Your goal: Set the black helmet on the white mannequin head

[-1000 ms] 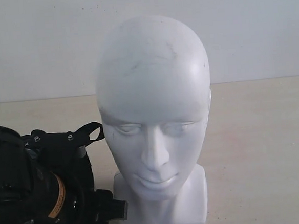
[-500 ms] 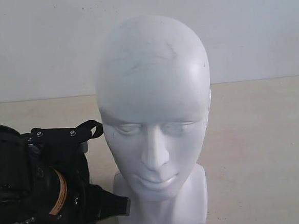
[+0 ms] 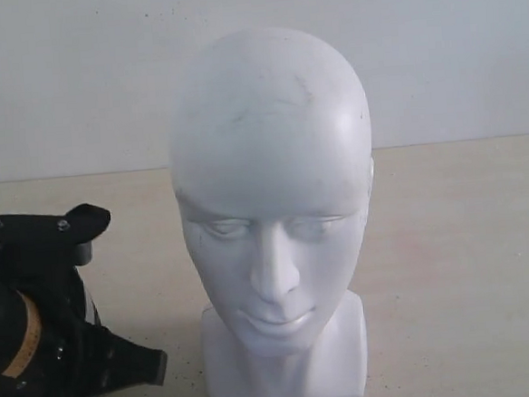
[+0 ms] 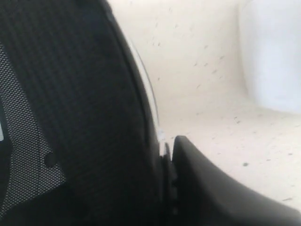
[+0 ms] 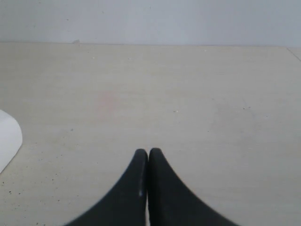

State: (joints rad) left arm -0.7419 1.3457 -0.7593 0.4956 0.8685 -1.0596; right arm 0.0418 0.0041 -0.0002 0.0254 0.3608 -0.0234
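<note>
We are looking at the white mannequin head [image 3: 272,180], which is standing upright on its blocky neck base in the middle of a pale table [image 3: 459,257]. It is facing the exterior camera, with a plain wall [image 3: 454,49] behind it. Its bald crown is sitting uncovered and open from above, and we are judging that it is set upright so a helmet can come down over it.

The black helmet [image 4: 84,117] is not on the head yet. It is filling one side of the left wrist view, showing dark mesh lining and a thin pale rim edge. The left gripper [image 4: 162,146] is pinching that rim. One finger [image 4: 216,193] is pressing against the outside of the edge and the other is hiding behind the lining, so we are inferring the pinch. Holding by the rim is probably leaving the hollow free for the head.

In the exterior view the left arm [image 3: 38,332] is crowding the lower left corner, beside the head and apart from it. We cannot separate helmet from arm there. The right gripper [image 5: 148,157] is hovering low over the table with its fingers pressed together, holding nothing, apparently parked out of the way.
</note>
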